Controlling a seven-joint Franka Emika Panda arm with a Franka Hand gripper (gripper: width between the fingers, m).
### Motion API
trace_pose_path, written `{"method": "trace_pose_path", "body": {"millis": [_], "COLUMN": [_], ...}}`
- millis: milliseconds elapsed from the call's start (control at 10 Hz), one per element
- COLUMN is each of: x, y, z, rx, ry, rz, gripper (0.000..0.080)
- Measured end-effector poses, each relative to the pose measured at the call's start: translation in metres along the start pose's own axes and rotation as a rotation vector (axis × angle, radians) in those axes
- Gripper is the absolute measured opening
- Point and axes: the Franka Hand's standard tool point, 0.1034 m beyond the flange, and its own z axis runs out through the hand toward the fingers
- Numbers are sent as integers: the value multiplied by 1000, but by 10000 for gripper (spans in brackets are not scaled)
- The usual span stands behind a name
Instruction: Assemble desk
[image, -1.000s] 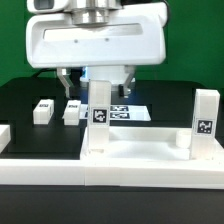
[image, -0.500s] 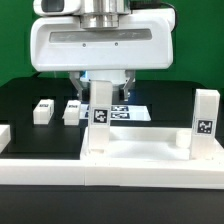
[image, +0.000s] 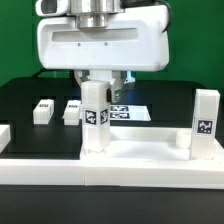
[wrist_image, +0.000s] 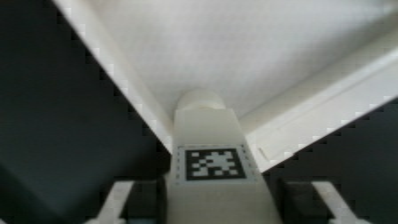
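We judge a leg is being fitted upright on the desk top. The claw grips it, part-open. Next we'd let go of it.

Arm cut off at top edge. Pincer tips part-hidden behind leg. Marker board part-hidden by leg. Far legs: tags too small to read. Wrist view blurred; fingers cropped.

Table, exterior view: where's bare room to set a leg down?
Bare: table between marker board and exterior view's right leg; also toward that view's left of the loose legs. Crowded: around middle leg at the claw.
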Motion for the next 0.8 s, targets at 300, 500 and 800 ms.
{"method": "trace_pose_path", "body": {"millis": [300,500,800], "x": [4,6,5], "y": [-9,-9,-11], "z": [1,1,1], "rx": [6,21,20], "ry": [-67,-91,-91], "rz": [443,649,679], "gripper": [291,291,380]}}
